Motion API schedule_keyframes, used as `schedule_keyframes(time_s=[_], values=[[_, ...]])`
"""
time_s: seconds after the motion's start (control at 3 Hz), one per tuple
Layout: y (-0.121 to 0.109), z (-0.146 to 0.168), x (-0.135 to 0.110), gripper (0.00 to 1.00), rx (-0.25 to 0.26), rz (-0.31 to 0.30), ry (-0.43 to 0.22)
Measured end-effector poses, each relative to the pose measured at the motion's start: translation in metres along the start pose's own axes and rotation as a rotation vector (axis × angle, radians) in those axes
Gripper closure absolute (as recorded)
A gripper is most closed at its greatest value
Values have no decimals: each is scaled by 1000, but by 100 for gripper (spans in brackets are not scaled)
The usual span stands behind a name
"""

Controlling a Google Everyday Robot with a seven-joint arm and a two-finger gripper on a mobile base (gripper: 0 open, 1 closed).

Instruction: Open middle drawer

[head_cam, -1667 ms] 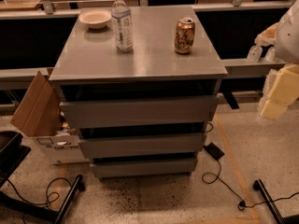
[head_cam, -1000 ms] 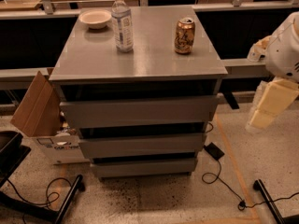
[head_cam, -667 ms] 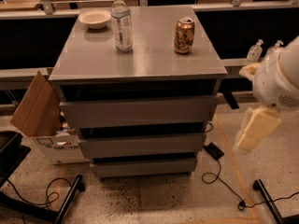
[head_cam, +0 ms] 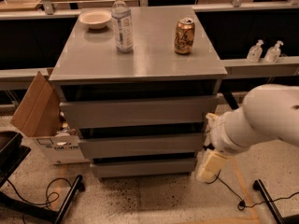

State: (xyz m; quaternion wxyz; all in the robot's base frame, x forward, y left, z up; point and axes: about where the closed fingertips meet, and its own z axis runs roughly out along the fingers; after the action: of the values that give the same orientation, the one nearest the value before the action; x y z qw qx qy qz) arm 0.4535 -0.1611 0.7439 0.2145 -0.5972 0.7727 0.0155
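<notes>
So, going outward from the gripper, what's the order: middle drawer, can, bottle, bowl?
Gripper hangs low at the cabinet's right front corner.
1. Middle drawer, just left of it.
2. Can, on top, right.
3. Bottle, on top, centre.
4. Bowl, back left.

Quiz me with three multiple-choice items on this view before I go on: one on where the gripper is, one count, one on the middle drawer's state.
1. The gripper is
A. at the cardboard box
B. by the lower right corner of the cabinet
C. up at the ledge

2. Things standing on the cabinet top:
A. two
B. three
C. five

3. The middle drawer is
A. shut
B. pulled halfway out
C. taken out

Answers:
1. B, it hangs low, just right of the drawer fronts.
2. B, a bowl, a bottle and a can.
3. A, its front lines up with the others and no tray shows.
</notes>
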Motion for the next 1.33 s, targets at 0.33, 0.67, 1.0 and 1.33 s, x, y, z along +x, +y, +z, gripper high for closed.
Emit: schedule_keyframes(time_s=[0.33, 0.67, 1.0, 1.33], values=[[-12, 60, -6, 0, 27, 20, -10], [-24, 110, -10, 0, 33, 38, 16], [-26, 113, -14, 0, 39, 49, 21], [-22, 126, -22, 0, 45, 7, 35]])
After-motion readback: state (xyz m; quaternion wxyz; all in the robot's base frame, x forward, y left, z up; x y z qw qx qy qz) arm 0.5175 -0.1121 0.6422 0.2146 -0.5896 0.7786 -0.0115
